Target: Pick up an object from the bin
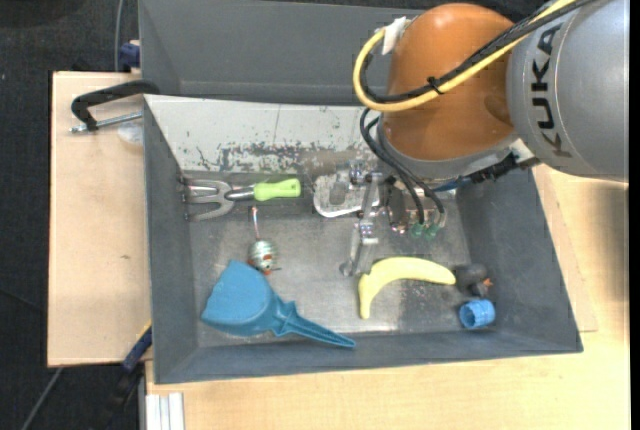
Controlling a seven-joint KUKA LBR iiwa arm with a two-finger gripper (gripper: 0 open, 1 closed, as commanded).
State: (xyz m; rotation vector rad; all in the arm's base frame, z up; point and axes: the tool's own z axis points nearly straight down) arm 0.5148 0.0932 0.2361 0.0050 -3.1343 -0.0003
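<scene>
Camera view, looking down into the grey metal bin (170, 248). I see the arm enter from the right, its orange wrist cover (445, 83) and looped yellow cable (372, 53) above the bin's right half. The gripper (360, 243) hangs low over the middle of the floor. I cannot tell from here whether it is released or clenched, and I see nothing grasped in it.

The thing nearest to it is a curved yellow plastic banana (405, 276), which lies flat on the floor right of centre, toward the near wall. Its left end is just beside the gripper's tip, though I cannot tell whether they touch.

A small blue plastic cap (477, 314) and a small dark lump (472, 275) lie near the banana's right end. A shiny silver metal piece (333, 197) lies left of the gripper, near the back wall. Further left along that wall lies a metal tool with a bright green handle (240, 192). Below it are a small round speckled ball on a thin stem (262, 256) and a blue plastic funnel-shaped scoop (258, 308), well apart from the gripper.
</scene>
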